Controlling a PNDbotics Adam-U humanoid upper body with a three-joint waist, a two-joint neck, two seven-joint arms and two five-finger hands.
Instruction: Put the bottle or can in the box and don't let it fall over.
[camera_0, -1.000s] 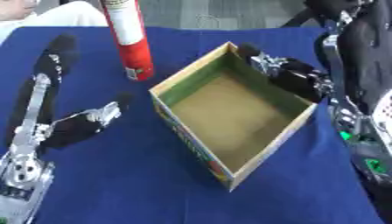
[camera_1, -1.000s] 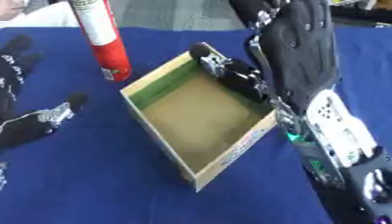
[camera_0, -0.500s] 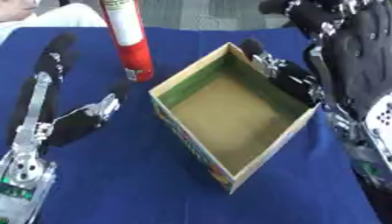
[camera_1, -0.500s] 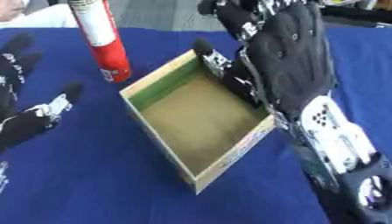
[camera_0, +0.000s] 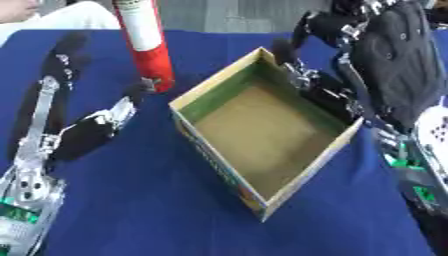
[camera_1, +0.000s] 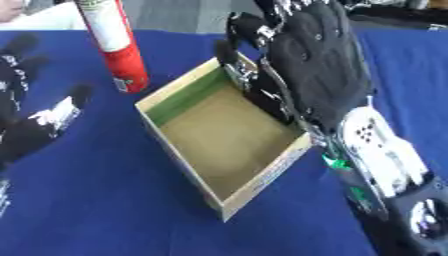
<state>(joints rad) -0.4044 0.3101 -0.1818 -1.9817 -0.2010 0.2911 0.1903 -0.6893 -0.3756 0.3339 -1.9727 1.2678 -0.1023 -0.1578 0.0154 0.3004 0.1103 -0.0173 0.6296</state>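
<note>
A tall can (camera_0: 147, 50), white above and red below, stands upright on the blue cloth at the back left. To its right lies an open cardboard box (camera_0: 258, 132) with green inner walls, turned cornerwise and holding nothing. My left hand (camera_0: 83, 135) hovers open above the cloth left of the box, its fingers (camera_0: 61, 65) stretched toward the back and its thumb close beside the can's foot. Over the box's right wall my right hand (camera_1: 319, 65) stands open, back toward the camera, with its thumb near the far corner.
The blue cloth (camera_0: 131, 210) covers the whole table. A person's white sleeve (camera_0: 61, 17) shows at the far left edge behind the can. Dark gear (camera_1: 394, 12) lies beyond the table's back right.
My left hand has moved toward the can, its thumb now near the can's foot. My right hand has stayed over the box's right wall.
</note>
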